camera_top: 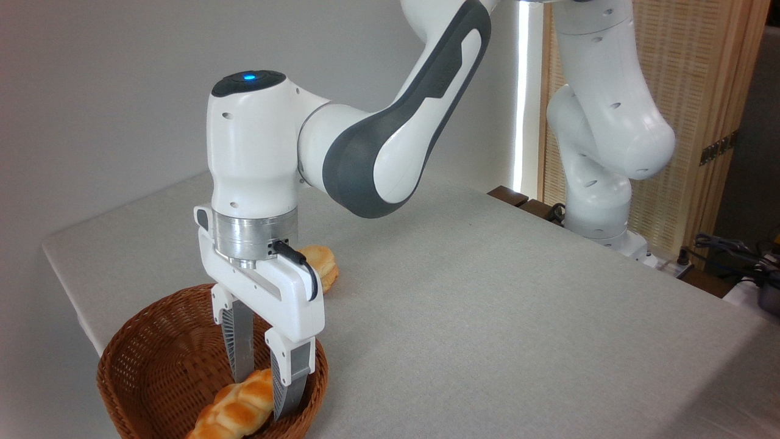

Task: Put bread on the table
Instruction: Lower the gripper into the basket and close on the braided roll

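The bread (234, 411), a glossy golden braided loaf, lies slanted in the brown wicker basket (152, 360) at the lower left, its lower end cut off by the frame's bottom edge. My gripper (265, 396) reaches straight down into the basket, open, with one finger on each side of the loaf's upper end. The fingertips are close to or touching the crust. The table (487, 317) is a large light grey surface, and the basket sits at its near left corner.
A small round pale bun (320, 263) lies on the table just behind the gripper's hand. The arm's white base (600, 219) stands at the far right edge, with cables and dark equipment (731, 256) beyond it.
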Robot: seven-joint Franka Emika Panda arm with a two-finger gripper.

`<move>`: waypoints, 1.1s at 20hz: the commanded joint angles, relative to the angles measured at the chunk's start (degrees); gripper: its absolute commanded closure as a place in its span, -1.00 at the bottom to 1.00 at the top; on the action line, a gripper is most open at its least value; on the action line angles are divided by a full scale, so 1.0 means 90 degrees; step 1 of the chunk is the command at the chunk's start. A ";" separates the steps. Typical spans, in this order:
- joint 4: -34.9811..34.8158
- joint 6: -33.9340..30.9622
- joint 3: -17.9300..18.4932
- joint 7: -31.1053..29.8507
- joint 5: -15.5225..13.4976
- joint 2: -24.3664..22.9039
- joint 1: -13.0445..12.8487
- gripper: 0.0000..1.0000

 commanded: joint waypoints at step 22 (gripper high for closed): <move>0.0046 0.0054 -0.0196 0.0092 0.0015 0.0092 -0.0002 0.00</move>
